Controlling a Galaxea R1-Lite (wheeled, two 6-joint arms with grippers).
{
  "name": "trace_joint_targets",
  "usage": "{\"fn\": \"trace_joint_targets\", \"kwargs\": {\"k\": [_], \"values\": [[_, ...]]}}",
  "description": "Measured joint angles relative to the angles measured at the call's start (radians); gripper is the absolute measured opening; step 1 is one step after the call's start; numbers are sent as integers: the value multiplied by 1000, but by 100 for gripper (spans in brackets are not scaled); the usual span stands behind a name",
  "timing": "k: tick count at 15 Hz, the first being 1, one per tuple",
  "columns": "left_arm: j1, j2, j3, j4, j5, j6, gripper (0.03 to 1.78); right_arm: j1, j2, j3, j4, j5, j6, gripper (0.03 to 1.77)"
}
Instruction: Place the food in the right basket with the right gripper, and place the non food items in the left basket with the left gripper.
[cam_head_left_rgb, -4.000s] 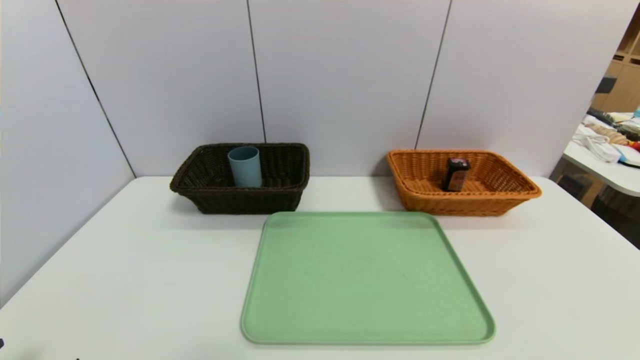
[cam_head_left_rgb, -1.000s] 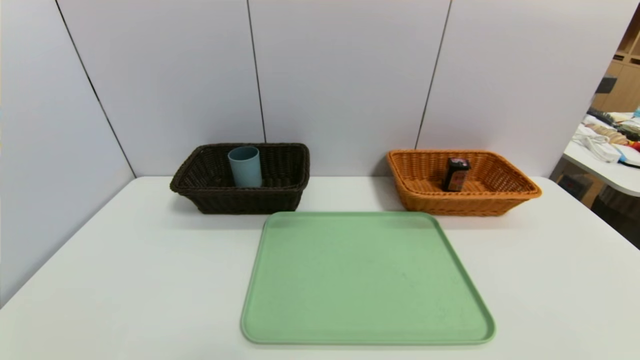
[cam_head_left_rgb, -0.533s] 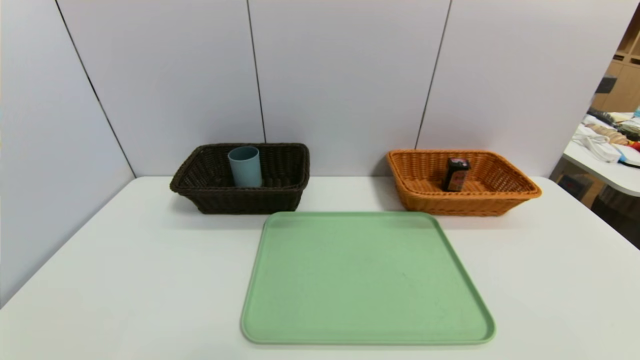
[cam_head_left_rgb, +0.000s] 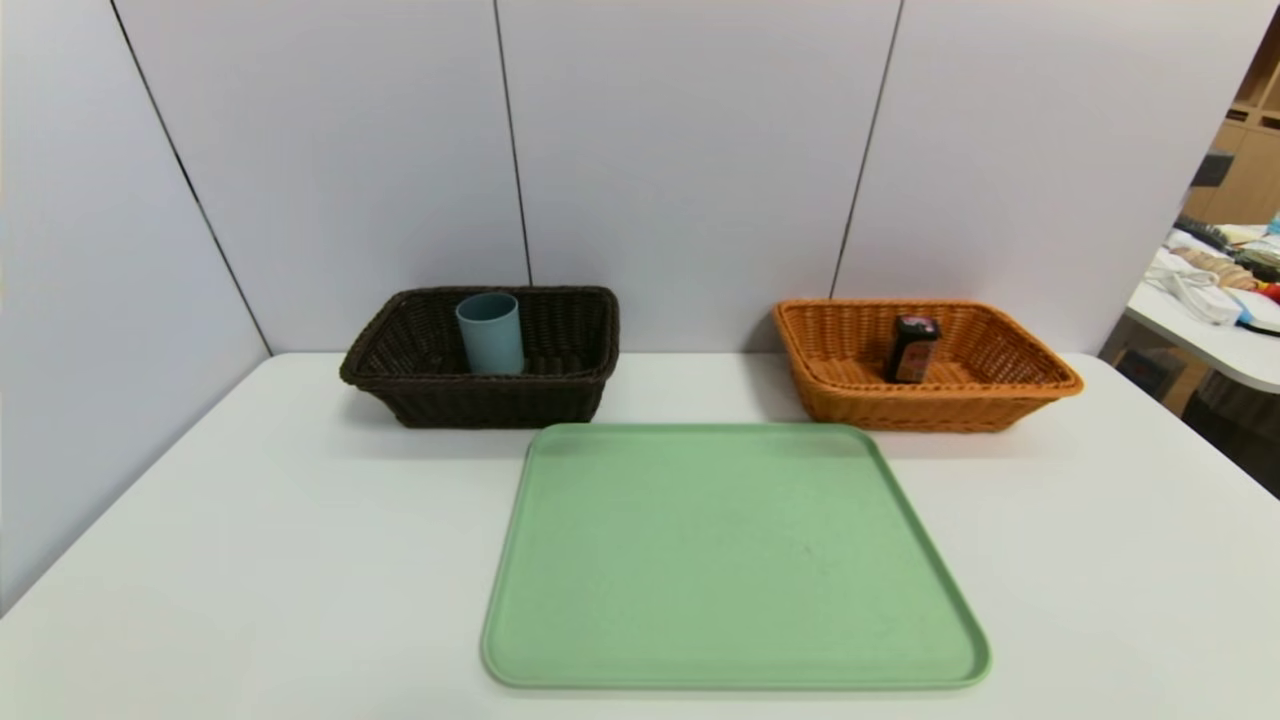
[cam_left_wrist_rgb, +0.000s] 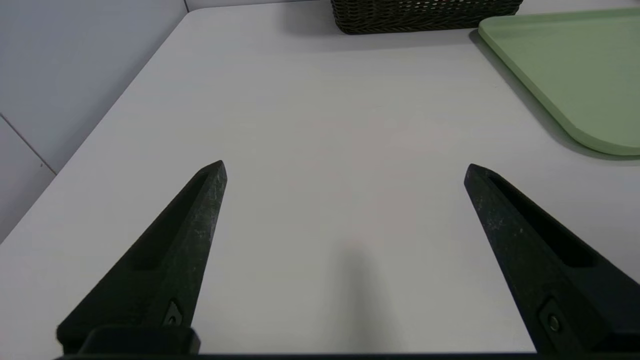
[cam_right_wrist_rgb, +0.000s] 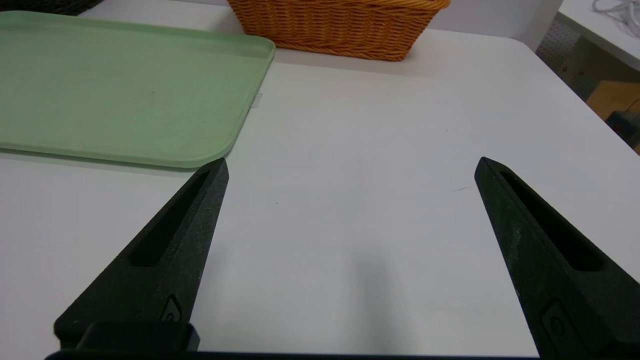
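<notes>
The food, a small black drink carton (cam_head_left_rgb: 912, 349) with a pink top, stands upright inside the orange right basket (cam_head_left_rgb: 1040, 385) at the back right. A light blue cup (cam_head_left_rgb: 490, 333) stands upright in the dark brown left basket (cam_head_left_rgb: 400, 395) at the back left. Neither arm shows in the head view. My left gripper (cam_left_wrist_rgb: 345, 167) hangs open over bare table near the front left, with the left basket (cam_left_wrist_rgb: 425, 17) far ahead. Over bare table at the front right, my right gripper (cam_right_wrist_rgb: 351, 165) is open and empty, the right basket (cam_right_wrist_rgb: 345, 30) well ahead of it.
A light green tray (cam_head_left_rgb: 560, 640) lies in the middle of the white table (cam_head_left_rgb: 250, 560), its edge seen as the tray (cam_left_wrist_rgb: 600, 145) and the tray (cam_right_wrist_rgb: 210, 157) in the wrist views. Grey wall panels stand behind the baskets. Another table with clutter (cam_head_left_rgb: 1220, 290) is off to the right.
A dark bit of the left arm at the lower left corner four seconds ago is gone from the head view. Over the last second nothing in the head view has moved.
</notes>
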Motion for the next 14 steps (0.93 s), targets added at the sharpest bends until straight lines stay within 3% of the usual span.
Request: {"fn": "trace_joint_targets", "kwargs": {"k": [14], "values": [[0, 0, 0, 0, 0, 0, 169, 0, 0, 1, -6, -2, 7, 170]]}}
